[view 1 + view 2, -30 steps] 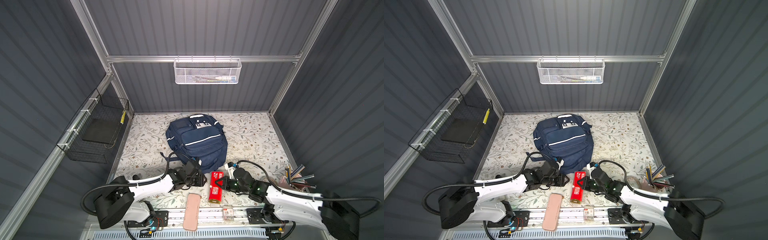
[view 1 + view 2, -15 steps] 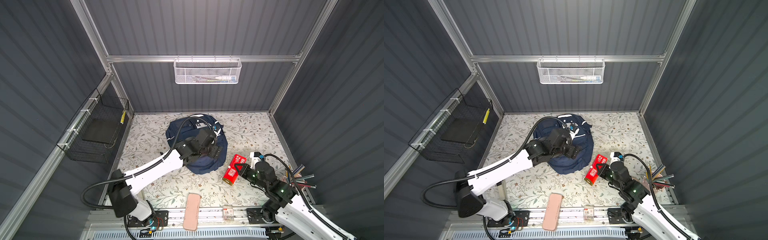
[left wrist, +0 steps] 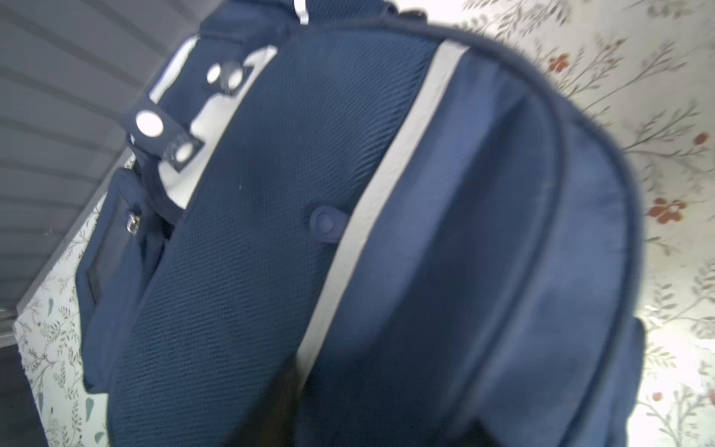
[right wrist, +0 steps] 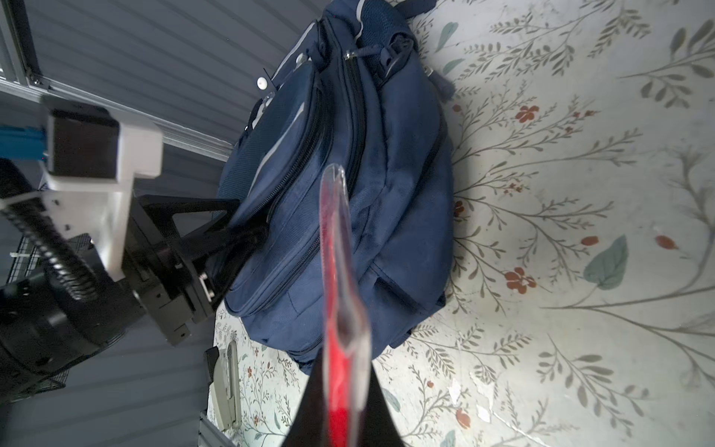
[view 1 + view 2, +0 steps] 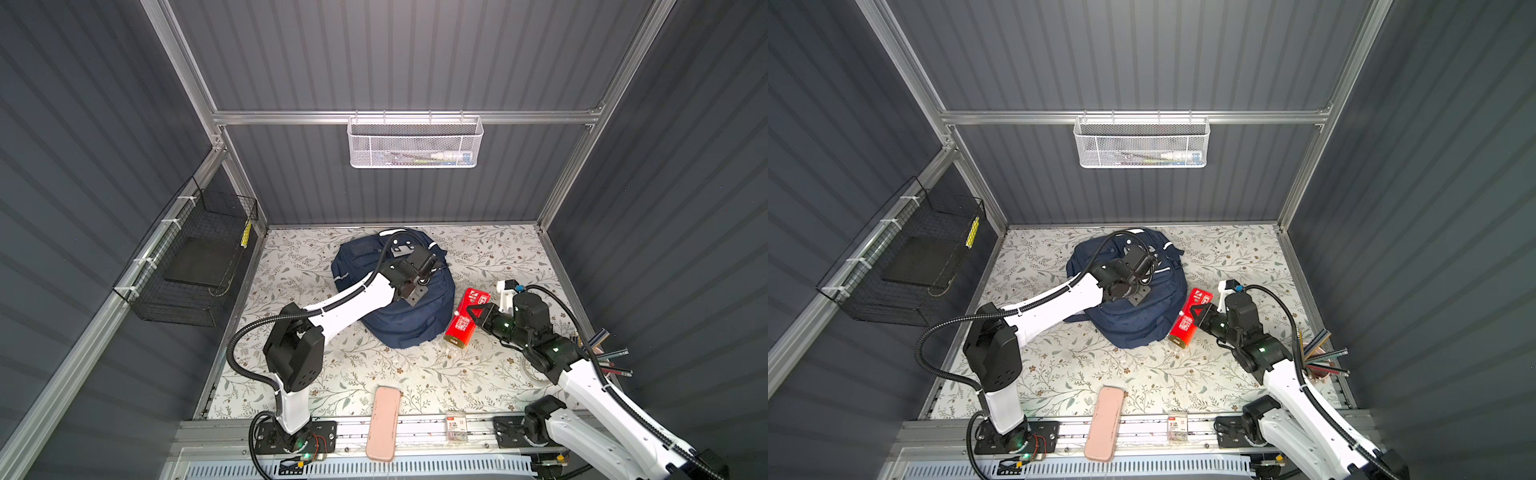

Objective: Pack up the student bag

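Navy fabric backpack (image 5: 411,328): left end effector (image 4: 247,234) upon it, grip unclear. Right end effector (image 5: 472,312) clamped flat red packet (image 5: 459,332), presumably for loading.

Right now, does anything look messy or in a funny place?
Yes: the pink case lies half off the flowery table, poking over the metal rail at the front. A small box sits on that rail too.

A red "3" is printed on the small pale box (image 5: 456,428) just beside the pink oblong case (image 5: 383,423). The white print on the flat red packet (image 5: 467,318), well beyond the case, is too small to read.
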`<state>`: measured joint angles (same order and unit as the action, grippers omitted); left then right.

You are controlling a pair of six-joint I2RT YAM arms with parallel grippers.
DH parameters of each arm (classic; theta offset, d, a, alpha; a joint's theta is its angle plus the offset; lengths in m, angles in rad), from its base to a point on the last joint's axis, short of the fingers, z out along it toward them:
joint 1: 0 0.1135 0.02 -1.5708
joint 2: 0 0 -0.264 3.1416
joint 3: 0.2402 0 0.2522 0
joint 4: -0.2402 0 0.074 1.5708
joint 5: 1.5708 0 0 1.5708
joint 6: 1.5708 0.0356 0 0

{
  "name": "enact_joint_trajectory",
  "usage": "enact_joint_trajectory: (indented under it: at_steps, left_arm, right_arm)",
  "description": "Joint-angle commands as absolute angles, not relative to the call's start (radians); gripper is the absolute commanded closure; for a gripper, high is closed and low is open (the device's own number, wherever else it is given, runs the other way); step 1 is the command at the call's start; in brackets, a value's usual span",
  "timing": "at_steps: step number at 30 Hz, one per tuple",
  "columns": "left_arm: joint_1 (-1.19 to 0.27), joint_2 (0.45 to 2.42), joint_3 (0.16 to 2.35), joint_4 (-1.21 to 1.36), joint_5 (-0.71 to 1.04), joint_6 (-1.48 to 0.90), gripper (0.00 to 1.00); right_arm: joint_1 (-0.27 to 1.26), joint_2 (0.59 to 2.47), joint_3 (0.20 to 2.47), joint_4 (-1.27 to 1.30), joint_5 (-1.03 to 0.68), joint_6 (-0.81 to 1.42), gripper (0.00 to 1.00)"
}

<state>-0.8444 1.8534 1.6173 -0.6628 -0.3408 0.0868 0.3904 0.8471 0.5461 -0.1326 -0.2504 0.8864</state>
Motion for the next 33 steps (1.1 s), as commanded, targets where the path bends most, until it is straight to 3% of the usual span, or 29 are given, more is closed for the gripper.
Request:
enact_joint_trajectory:
  at_steps: [1,8,13,19,24,28,33]
  left_arm:
    - [-0.831,1.822,1.685,-0.669,-0.301,0.038,0.77]
    - [-0.831,1.865,1.84,-0.76,-0.179,-0.085,1.0]
    - [-0.823,1.905,1.946,-0.796,-0.16,-0.163,1.0]
    - [-0.807,1.96,2.057,-0.799,0.004,-0.237,1.0]
    - [-0.801,1.955,2.065,-0.786,-0.018,-0.281,1.0]
    - [-0.8,1.978,2.1,-0.767,0.074,-0.316,1.0]
    - [-0.787,1.972,2.071,-0.707,0.178,-0.382,0.91]
  right_arm:
    - [0.387,0.874,0.549,-0.01,-0.326,0.902,1.0]
    - [0.39,0.982,0.579,0.21,-0.431,1.023,1.0]
    - [0.39,1.11,0.62,0.379,-0.397,1.151,1.0]
    - [0.402,1.327,0.799,0.398,-0.412,1.151,1.0]
    - [0.406,1.436,0.851,0.364,-0.349,1.158,1.0]
    - [0.429,1.529,0.914,0.387,-0.347,1.16,1.0]
    - [0.429,1.641,0.993,0.431,-0.307,1.159,1.0]
